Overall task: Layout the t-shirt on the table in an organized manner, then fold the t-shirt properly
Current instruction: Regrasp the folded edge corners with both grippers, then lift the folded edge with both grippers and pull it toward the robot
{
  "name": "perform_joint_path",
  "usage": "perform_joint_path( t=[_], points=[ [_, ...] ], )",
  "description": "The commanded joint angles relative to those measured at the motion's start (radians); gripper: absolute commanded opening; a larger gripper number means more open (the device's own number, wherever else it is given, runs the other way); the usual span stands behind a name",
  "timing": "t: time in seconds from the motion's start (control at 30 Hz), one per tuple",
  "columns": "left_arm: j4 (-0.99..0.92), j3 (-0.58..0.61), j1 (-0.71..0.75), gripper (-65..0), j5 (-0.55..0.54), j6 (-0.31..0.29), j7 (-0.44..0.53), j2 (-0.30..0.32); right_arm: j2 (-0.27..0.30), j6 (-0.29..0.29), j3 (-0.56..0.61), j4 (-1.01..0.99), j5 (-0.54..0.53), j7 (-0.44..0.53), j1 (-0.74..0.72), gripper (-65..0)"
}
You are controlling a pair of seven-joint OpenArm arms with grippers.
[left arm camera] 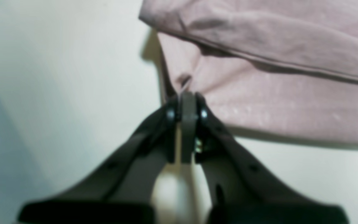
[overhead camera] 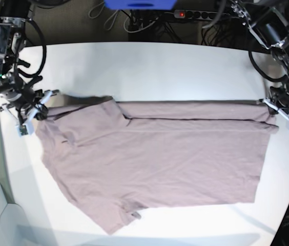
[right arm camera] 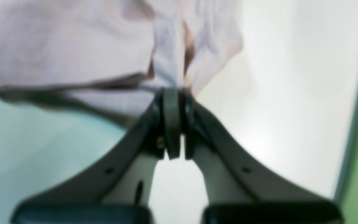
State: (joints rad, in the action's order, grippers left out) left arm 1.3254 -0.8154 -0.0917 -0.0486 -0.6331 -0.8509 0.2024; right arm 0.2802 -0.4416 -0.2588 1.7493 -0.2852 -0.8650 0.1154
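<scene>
Mauve t-shirt (overhead camera: 155,164), spread sideways on white surface (overhead camera: 149,66), pinched at both upper corners.

Item: short-sleeved t-shirt, lying mostly flat, its top edge folded over in a long band; sleeve end toward base view's left, hem end toward its right. Left gripper (left arm camera: 187,97): fingers (left arm camera: 187,124) together, clamped on the fabric edge at the shirt's corner. Right gripper (right arm camera: 173,91): fingers (right arm camera: 170,121) together, clamped on bunched cloth at the opposite corner. Wrist views blurred; finer detail not legible.
</scene>
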Motion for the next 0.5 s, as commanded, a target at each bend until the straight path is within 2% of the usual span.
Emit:
perform_joint_path(
  t=[0.0, 0.27, 0.47],
  points=[
    [0.042, -0.002, -0.009, -64.9, -0.007, -0.004, 0.012, 0.019, 0.015, -0.004, -0.004, 0.036, -0.006, 0.002, -0.012, -65.0],
    [0.236, 0.0, 0.031, -64.9, -0.009, -0.006, -0.063, 0.039, 0.095, -0.004, -0.009, 0.102, -0.006, -0.044, -0.018, -65.0],
    [0.273, 0.032, -0.027, -64.9, -0.006, -0.006, -0.121, 0.064, 0.101, -0.004, -0.001, 0.093, -0.006, -0.044, -0.087, -65.0]
  ],
)
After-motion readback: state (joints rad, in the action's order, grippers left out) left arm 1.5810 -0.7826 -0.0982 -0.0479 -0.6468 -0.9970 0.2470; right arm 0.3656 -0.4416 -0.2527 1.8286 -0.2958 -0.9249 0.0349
